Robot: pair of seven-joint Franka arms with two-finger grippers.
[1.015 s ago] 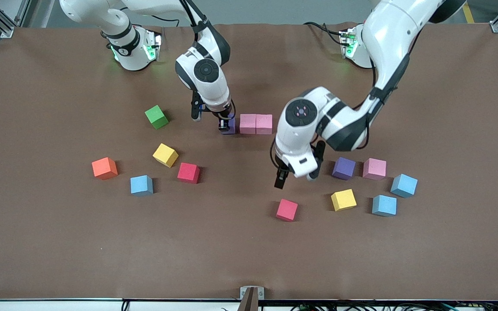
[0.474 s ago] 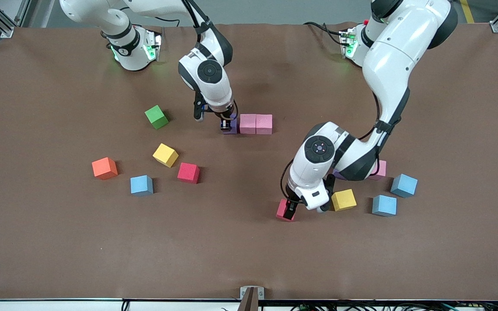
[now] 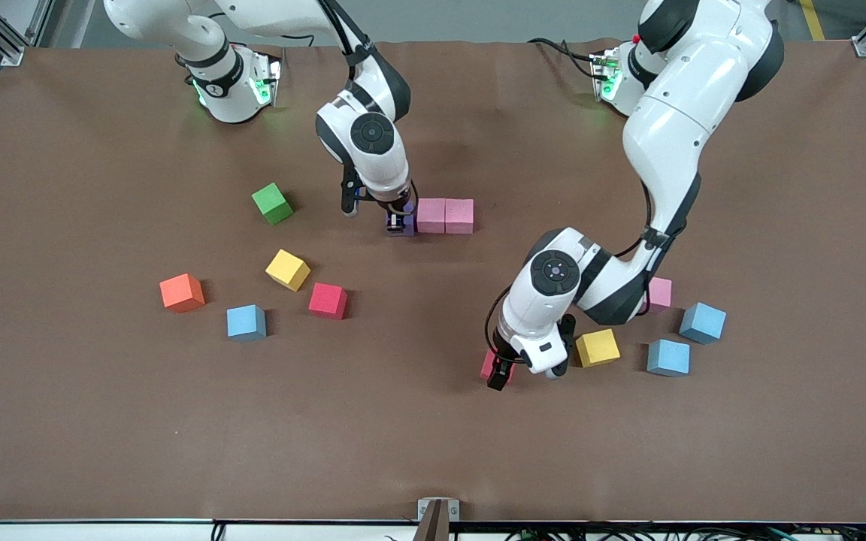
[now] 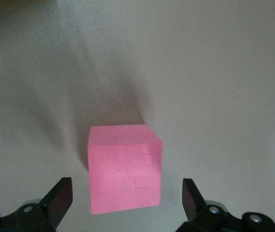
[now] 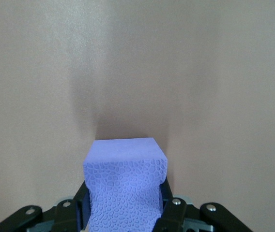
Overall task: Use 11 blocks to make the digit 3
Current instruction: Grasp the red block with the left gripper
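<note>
My right gripper (image 3: 401, 221) is shut on a purple block (image 3: 404, 225), low at the table beside a row of two pink blocks (image 3: 445, 216), toward the right arm's end. The right wrist view shows the purple block (image 5: 125, 183) squeezed in the right gripper (image 5: 123, 205). My left gripper (image 3: 512, 370) is open, down over a red block (image 3: 487, 365). In the left wrist view the red block (image 4: 124, 166) sits between the spread fingers (image 4: 60, 197), untouched. A yellow block (image 3: 597, 347), two blue blocks (image 3: 667, 357) and a pink block (image 3: 660, 293) lie close by.
Toward the right arm's end lie a green cube (image 3: 272, 203), a yellow block (image 3: 287, 270), a red block (image 3: 328, 300), a blue block (image 3: 246, 321) and an orange block (image 3: 182, 292). The left arm's elbow hangs over the pink block.
The left arm has swung down toward the front camera, bringing its open gripper onto the red block. The right gripper has edged the purple block closer to the pink pair.
</note>
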